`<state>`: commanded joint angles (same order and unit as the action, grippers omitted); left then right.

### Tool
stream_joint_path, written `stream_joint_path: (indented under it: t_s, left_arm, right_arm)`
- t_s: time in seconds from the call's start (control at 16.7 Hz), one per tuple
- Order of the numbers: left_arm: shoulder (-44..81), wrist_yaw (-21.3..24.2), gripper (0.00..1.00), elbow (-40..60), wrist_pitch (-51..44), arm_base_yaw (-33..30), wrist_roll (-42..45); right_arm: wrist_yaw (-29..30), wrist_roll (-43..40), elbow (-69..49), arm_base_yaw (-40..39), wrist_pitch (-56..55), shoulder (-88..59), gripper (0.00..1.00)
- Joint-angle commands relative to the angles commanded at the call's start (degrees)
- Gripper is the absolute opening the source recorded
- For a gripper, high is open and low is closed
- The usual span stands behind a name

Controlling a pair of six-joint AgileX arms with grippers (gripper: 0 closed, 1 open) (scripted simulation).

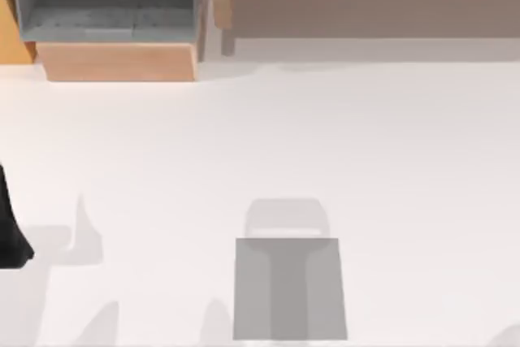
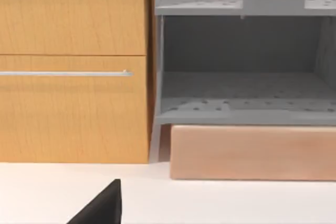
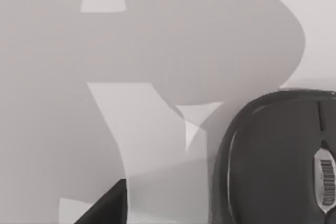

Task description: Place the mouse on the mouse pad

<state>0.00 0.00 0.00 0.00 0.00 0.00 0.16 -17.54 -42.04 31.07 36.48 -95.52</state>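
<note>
Left arm [image 1: 11,229] parked at table's left edge; right gripper [image 3: 105,205] low, perhaps just above table.

- We can read no words, brand names or numbers anywhere in these views.
- The one thing like a printed mark we find is the small ribbed scroll wheel in a pale oval patch, set on the dark grey mouse [image 3: 273,161] in the right wrist view; its stripes are ridges, not print, and no digits stand beside it.
- Seen from above, the mouse pad [image 1: 288,288] is plain grey and carries no print.
</note>
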Motion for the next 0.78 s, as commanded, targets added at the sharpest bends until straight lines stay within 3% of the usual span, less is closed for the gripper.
stream_joint_path:
  t_s: [0.06, 0.78]
  left_arm:
    - [0.0, 0.0, 1.00, 0.0, 0.0, 0.0, 0.0]
    - [0.0, 0.0, 1.00, 0.0, 0.0, 0.0, 0.0]
  right_arm:
    - [0.0, 0.0, 0.0, 0.0, 0.0, 0.0, 1.00]
    - [0.0, 0.0, 0.0, 0.0, 0.0, 0.0, 0.10]
